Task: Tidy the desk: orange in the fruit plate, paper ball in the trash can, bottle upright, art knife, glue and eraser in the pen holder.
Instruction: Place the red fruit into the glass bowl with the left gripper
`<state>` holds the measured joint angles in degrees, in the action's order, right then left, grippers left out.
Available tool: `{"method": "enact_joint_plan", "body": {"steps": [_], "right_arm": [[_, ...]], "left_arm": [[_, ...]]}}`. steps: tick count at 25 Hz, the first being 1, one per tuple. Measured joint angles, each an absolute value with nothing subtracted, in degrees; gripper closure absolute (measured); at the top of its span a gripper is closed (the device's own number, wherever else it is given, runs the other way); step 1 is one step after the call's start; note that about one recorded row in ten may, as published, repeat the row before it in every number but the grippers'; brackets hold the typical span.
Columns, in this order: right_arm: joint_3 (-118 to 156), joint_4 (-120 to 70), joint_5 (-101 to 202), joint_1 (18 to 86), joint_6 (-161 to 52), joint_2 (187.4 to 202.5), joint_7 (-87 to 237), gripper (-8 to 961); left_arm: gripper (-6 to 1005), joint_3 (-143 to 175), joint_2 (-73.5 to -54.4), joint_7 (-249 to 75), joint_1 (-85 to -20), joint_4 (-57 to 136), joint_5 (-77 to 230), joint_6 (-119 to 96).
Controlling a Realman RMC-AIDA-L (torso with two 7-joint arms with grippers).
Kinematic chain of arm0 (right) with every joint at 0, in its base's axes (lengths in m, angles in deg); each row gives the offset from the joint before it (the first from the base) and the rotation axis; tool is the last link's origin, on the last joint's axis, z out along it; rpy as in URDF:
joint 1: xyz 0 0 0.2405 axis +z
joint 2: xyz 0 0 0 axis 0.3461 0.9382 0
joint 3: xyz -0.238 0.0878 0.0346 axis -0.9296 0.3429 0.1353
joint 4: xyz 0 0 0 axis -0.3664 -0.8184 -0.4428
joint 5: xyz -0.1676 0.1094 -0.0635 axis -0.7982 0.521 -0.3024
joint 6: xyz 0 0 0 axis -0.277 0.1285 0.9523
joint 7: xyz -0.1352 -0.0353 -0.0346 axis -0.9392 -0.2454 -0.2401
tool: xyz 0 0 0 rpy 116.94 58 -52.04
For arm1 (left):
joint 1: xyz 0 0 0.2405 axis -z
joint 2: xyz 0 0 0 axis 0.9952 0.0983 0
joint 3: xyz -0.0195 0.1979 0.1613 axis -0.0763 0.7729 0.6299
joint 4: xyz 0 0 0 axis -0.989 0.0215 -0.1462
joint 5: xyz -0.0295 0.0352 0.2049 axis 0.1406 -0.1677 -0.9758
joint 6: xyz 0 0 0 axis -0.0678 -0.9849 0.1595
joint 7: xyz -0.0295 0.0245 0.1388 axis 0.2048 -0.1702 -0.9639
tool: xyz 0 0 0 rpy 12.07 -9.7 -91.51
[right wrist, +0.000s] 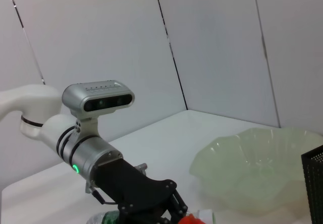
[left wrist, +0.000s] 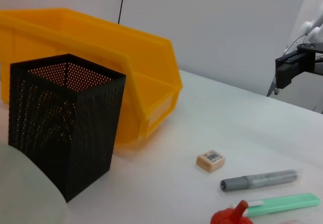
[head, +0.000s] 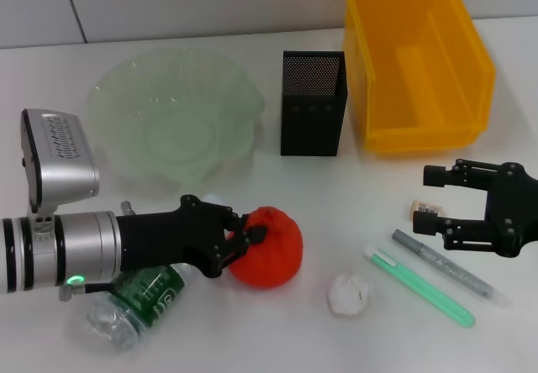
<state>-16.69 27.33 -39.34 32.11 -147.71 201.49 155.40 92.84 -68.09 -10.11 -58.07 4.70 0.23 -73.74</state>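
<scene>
Now, left to right along the bench.
Left gripper (head: 249, 237): near the front edge, I have its fingers pinching the orange (head: 273, 251) at its top.
Bottle (head: 139, 302): lying under my left arm at the front-left corner.
Fruit plate (head: 118, 96): toward the back-left, empty.
Risk: the ribbed orange may roll free when lifted; my arm could nudge the bottle.
Right gripper (head: 437, 207): fingers spread, hovering over the eraser (head: 423, 211) by the right edge.

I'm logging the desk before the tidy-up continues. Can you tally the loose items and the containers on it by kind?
Containers: 3 - fruit plate, pen holder, trash can
Stick-shaped stationery: 2 - green stick, grey stick
Eraser: 1 - eraser
Fruit: 1 - orange, at the left gripper
Bottle: 1 - bottle, lying down
Paper ball: 1 - paper ball
Total: 9
</scene>
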Motion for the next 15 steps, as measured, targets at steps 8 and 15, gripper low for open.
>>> {"method": "enact_joint_plan", "body": {"steps": [8,15], "right_arm": [[-15.57,27.11,-39.24,31.79,-147.71,201.49,155.38,183],[-13.63,24.72,-39.22,32.08,-147.72,201.42,154.12,183]], "left_arm": [[903,93.36,-68.04,-9.9,-58.3,3.82,1.83,-79.16],[931,93.38,-68.04,-10.13,-58.23,2.65,3.17,-83.89]]}}
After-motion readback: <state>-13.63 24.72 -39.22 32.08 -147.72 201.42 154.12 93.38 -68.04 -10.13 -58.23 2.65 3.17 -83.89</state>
